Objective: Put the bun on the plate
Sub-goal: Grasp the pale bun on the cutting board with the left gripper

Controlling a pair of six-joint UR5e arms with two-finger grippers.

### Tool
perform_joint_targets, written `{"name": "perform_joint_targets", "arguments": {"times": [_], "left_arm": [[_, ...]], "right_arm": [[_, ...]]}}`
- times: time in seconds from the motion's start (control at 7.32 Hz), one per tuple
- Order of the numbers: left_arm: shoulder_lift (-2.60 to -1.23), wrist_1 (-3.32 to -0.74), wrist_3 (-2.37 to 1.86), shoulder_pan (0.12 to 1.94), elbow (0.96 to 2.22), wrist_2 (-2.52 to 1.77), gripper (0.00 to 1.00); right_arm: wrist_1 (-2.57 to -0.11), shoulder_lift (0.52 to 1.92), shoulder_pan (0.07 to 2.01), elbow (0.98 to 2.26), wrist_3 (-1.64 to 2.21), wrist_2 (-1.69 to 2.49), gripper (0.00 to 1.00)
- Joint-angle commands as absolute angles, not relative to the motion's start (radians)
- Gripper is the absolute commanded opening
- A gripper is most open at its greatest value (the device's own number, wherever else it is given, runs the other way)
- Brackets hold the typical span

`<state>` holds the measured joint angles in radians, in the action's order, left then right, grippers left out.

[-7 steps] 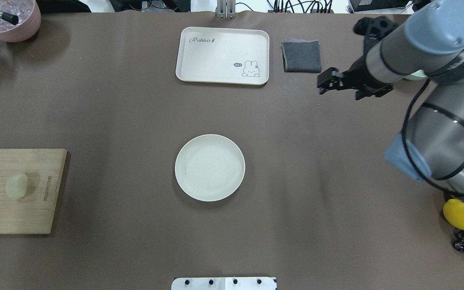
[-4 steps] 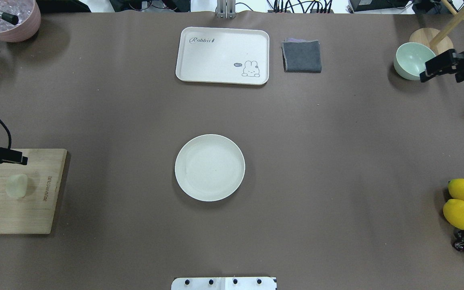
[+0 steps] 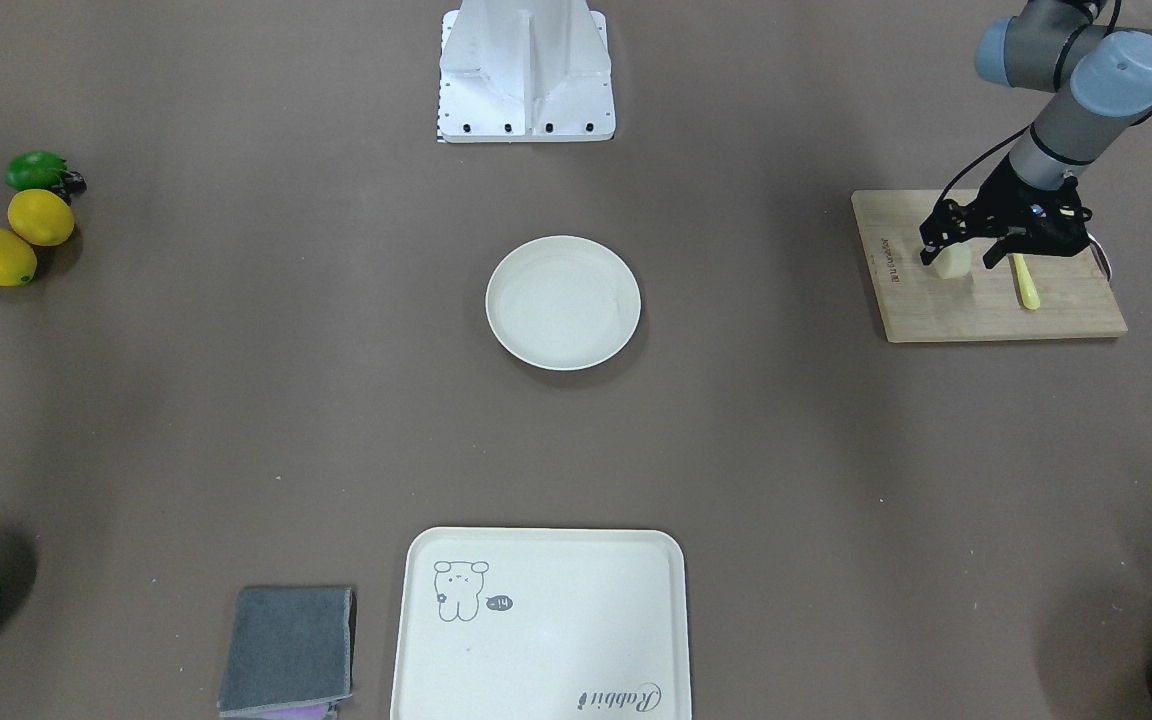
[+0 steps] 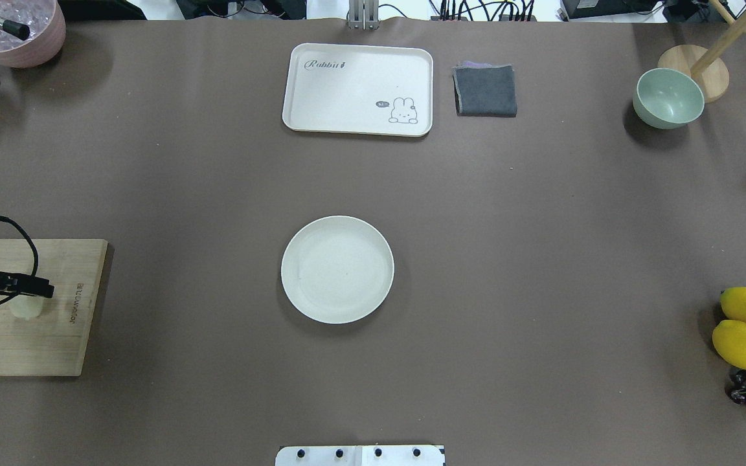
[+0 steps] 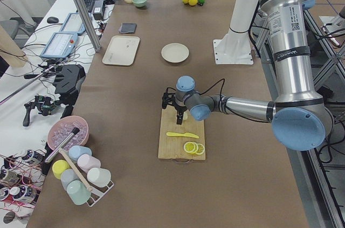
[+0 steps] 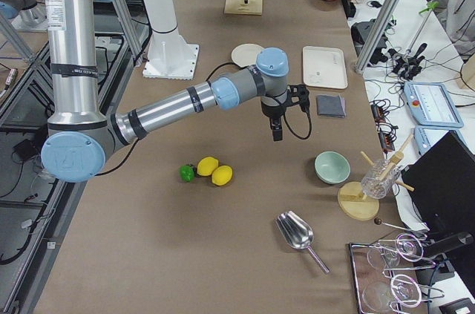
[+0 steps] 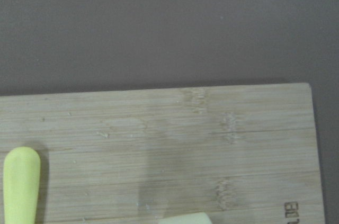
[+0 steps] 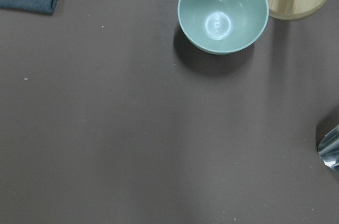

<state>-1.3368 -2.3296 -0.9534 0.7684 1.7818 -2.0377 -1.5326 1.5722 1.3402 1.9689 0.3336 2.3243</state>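
The bun (image 3: 955, 263), a small pale lump, sits on a wooden cutting board (image 3: 956, 315) at the table's left end. My left gripper (image 3: 958, 256) hangs low over it, open, with one finger on each side of the bun. In the overhead view a black finger covers the top of the bun (image 4: 25, 309). In the left wrist view only the bun's edge (image 7: 183, 218) shows at the bottom. The round cream plate (image 4: 337, 269) lies bare mid-table, far from the bun. My right gripper (image 6: 276, 134) hovers above the table near the green bowl; it is open.
A yellow knife (image 3: 1025, 284) lies on the board beside the bun, with lemon slices (image 5: 193, 148) at the board's end. A rabbit tray (image 4: 357, 89), grey cloth (image 4: 485, 90) and green bowl (image 4: 667, 98) line the far side. Lemons (image 4: 744, 327) sit at the right.
My left arm has come in from the left edge and moved down over the bun. My right arm has pulled back out to the right edge of the overhead view.
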Motion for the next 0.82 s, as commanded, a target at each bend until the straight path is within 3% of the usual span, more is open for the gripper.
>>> {"name": "perform_joint_targets", "arguments": {"times": [0.0, 0.27, 0.68], "left_arm": [[-1.333, -2.329, -0.933, 0.755, 1.784, -2.036, 0.34], [-1.333, -2.329, -0.928, 0.762, 1.802, -2.04, 0.23], [-1.342, -2.318, -0.936, 0.808, 1.893, -2.138, 0.22]], "right_arm": [[-1.532, 1.578, 1.344, 1.968, 0.325, 2.322, 1.0], [-1.532, 1.58, 1.344, 1.968, 0.325, 2.322, 1.0], [-1.529, 1.586, 1.35, 1.971, 0.325, 2.322, 1.0]]}}
